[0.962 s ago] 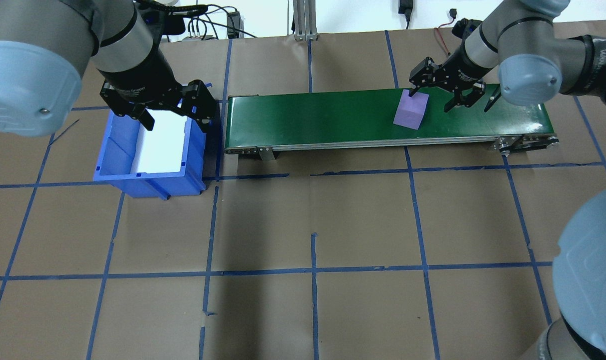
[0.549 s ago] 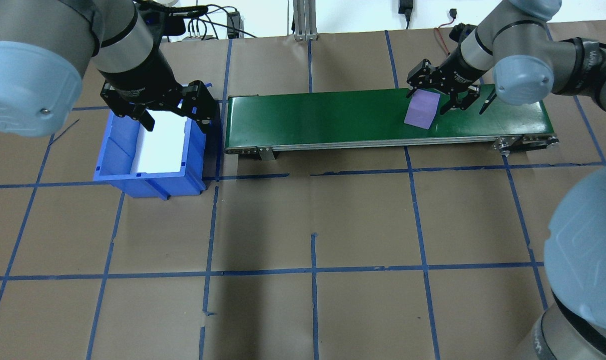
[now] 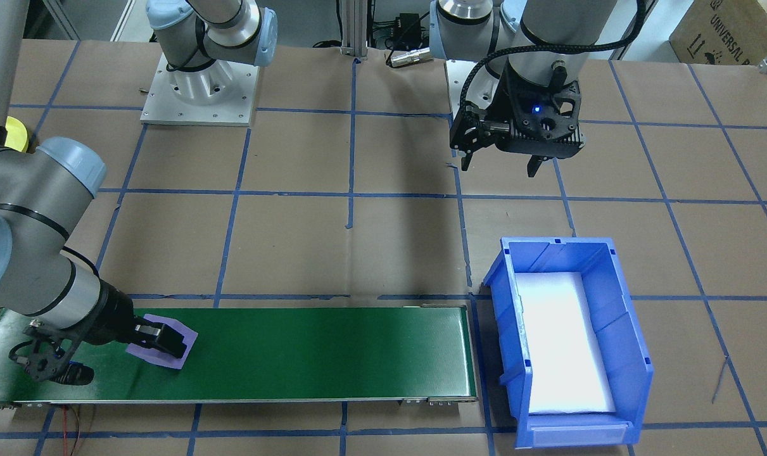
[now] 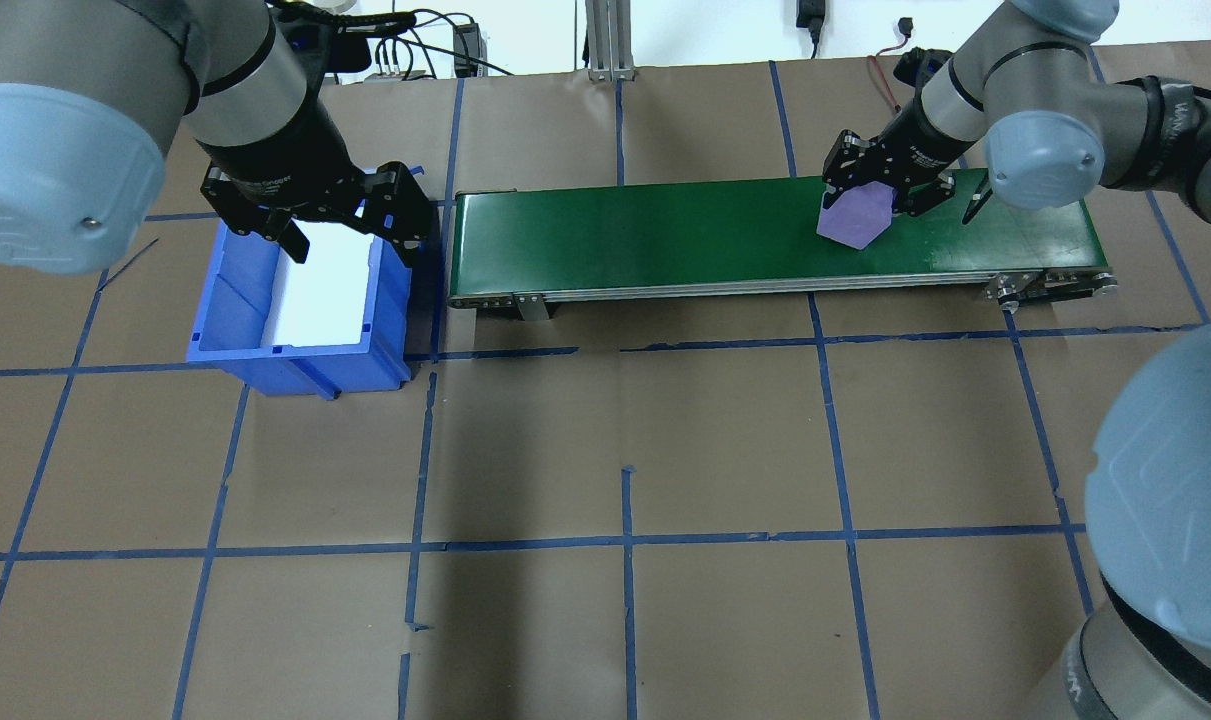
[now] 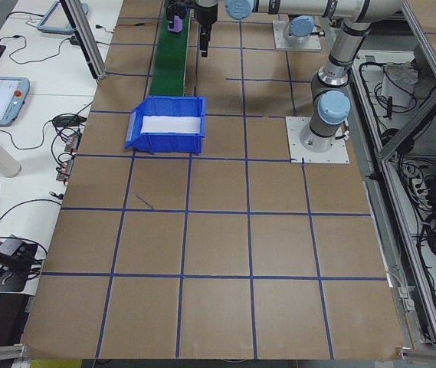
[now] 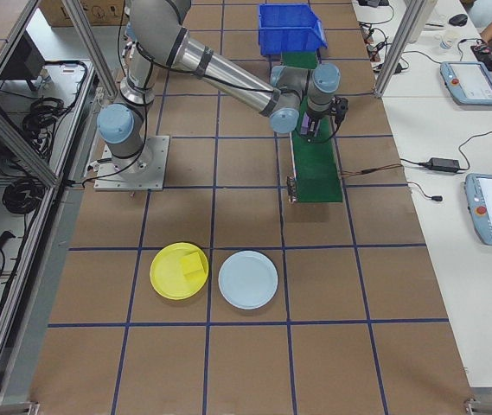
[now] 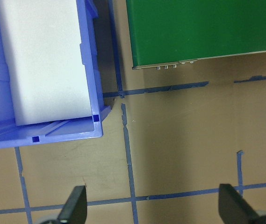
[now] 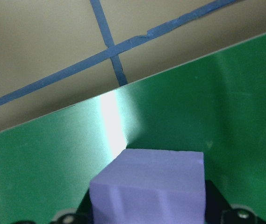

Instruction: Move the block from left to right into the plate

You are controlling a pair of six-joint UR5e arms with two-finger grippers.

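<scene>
1. Counted up: one lilac foam cube (image 4: 853,217) on the long green conveyor belt (image 4: 665,232), one small yellow cube (image 6: 193,264), two round plates, one blue rectangular plastic bin (image 4: 295,300), two arms.
2. The right end effector (image 4: 877,190) is at the right-hand part of the belt, clenched on the lilac foam cube with a black finger on either side; the wrist view shows the cube filling the gap between the finger pads. In the overhead view the cube looks turned at an angle. Whether its underside touches the belt, I cannot tell.
3. The left end effector (image 3: 500,166) hangs released with nothing between its fingers, which the left wrist view shows spread wide over bare brown paper. In the overhead view it sits above the far edge of the blue bin.
4. The blue bin stands on the bench just beside the left end of the belt, a narrow gap between them. Inside it lies a single white slab (image 3: 564,342) covering the floor.
5. The small round bright yellow plastic plate (image 6: 179,271) lies on the bench well apart from the belt, beyond its right end and nearer the robot's side, with the small yellow cube resting in it towards one edge.
6. Just beside it is a round pale blue plate (image 6: 247,279), nothing in it.
</scene>
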